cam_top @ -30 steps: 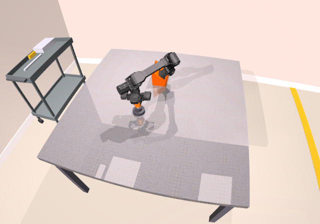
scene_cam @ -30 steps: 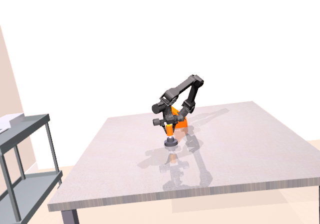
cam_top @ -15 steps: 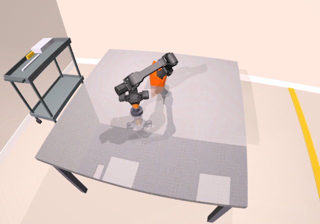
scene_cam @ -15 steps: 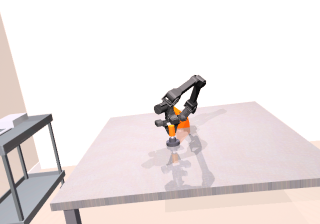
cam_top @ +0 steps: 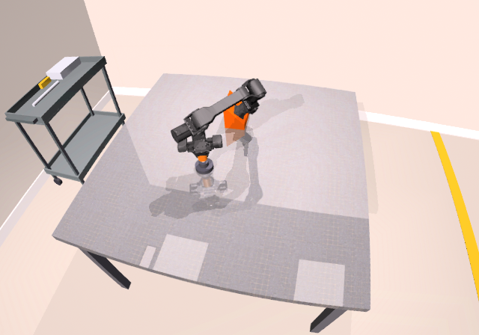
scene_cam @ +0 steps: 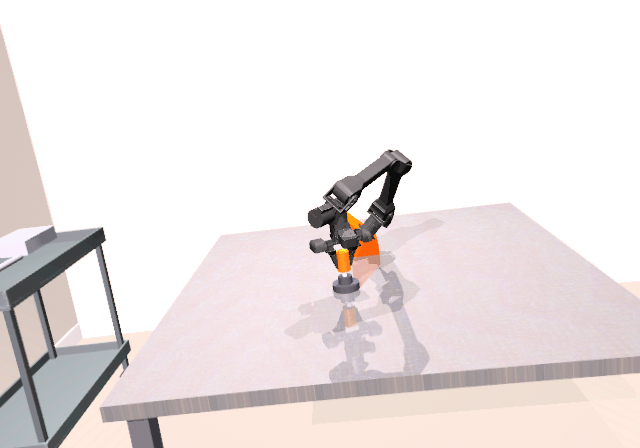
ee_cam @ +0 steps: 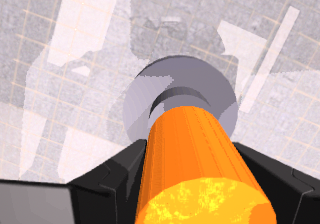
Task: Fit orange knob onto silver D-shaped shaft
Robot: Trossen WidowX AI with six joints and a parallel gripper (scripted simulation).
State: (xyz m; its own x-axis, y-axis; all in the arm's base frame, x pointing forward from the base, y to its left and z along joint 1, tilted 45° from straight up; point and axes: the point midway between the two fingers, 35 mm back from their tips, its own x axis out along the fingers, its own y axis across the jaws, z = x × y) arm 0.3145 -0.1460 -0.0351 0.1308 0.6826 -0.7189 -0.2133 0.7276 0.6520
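Note:
The orange knob point(cam_top: 202, 158) point(scene_cam: 343, 260) point(ee_cam: 192, 149) is upright between the fingers of my gripper point(scene_cam: 342, 262) point(ee_cam: 187, 149), which is shut on it. The dark round pedestal point(cam_top: 203, 167) point(scene_cam: 345, 286) point(ee_cam: 200, 73) stands on the table directly below the knob. In the exterior view a small light gap shows between the knob's lower end and the pedestal's raised collar, where a bit of the silver shaft point(scene_cam: 344, 273) appears. The knob's hole and the shaft's flat side are hidden, so I cannot tell whether the flats line up.
An orange angular block point(cam_top: 235, 120) point(scene_cam: 368, 248) stands behind the gripper, near the arm's base. The grey table point(cam_top: 309, 161) point(scene_cam: 491, 298) carries shadows, reflections and pale light patches. A grey cart point(cam_top: 87, 138) point(scene_cam: 67, 257) with a white box stands off the table's left side.

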